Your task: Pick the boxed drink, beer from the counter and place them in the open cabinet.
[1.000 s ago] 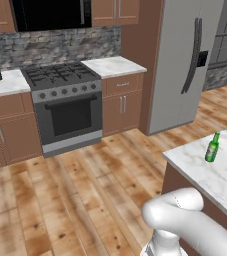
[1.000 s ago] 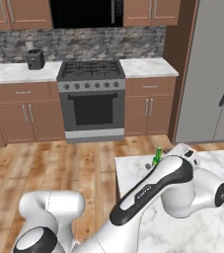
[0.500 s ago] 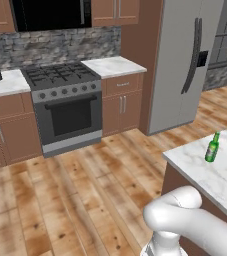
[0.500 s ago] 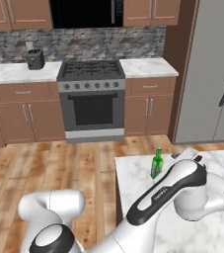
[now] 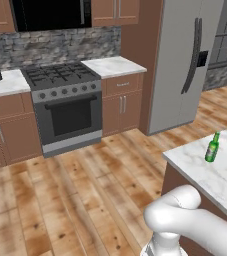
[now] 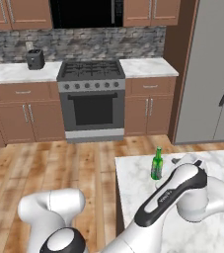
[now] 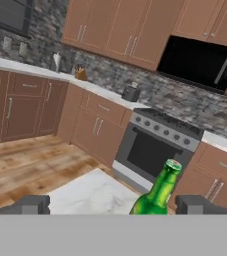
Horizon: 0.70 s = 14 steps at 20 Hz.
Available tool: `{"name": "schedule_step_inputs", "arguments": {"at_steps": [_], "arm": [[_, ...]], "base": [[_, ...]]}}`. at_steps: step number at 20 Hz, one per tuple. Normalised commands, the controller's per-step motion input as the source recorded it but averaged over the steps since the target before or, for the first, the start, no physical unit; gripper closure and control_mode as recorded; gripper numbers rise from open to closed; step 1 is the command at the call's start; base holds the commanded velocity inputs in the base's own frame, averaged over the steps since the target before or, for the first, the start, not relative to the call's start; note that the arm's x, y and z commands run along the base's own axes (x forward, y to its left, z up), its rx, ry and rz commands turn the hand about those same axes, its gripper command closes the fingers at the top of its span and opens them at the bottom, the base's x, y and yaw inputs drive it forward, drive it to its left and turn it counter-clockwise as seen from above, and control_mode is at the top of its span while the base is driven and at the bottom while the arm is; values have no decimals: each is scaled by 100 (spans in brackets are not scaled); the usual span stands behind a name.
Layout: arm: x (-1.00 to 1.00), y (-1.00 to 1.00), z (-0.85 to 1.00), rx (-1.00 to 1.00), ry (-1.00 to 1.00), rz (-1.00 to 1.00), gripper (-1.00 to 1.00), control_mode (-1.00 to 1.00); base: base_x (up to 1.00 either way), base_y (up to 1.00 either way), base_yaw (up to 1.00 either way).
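Green glass beer [image 5: 212,148], slim, long-necked, green-capped, with a pale label on the body: stands on the counter [image 5: 220,172] near its corner, long axis roughly vertical, neck up, leaning a little off upright in the left base view. Counter top: white-grey marbled slab, flat, square-edged, on a brown base. In the right base view the bottle [image 6: 157,164] stands just left of the white arm's dark-jointed wrist. In the hand view the bottle [image 7: 157,196] rises beyond the two dark finger tips, tilted by the camera's roll, with its cap toward the stove. Gripper [image 7: 112,205]: jaws spread wide, both tips still short of the bottle, neither touching it. Beyond: wood-plank floor, steel gas stove [image 5: 65,107] with black oven window, reddish-brown base cabinets with slim silver handles, grey stone backsplash, tall grey refrigerator [image 5: 185,60] with a dark curved handle.
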Motion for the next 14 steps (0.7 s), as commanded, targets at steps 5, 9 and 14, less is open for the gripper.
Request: {"name": "schedule_step_inputs", "arguments": {"at_steps": [5,9,14], "arm": [[23,0,-4,1,4,0,-100,-100],[4,0,-2,1,7,-5,-100,-100],[6,0,-15,2,3,-6,-100,-100]], "base": [[0,0,0],[0,0,0],[0,0,0]]}}
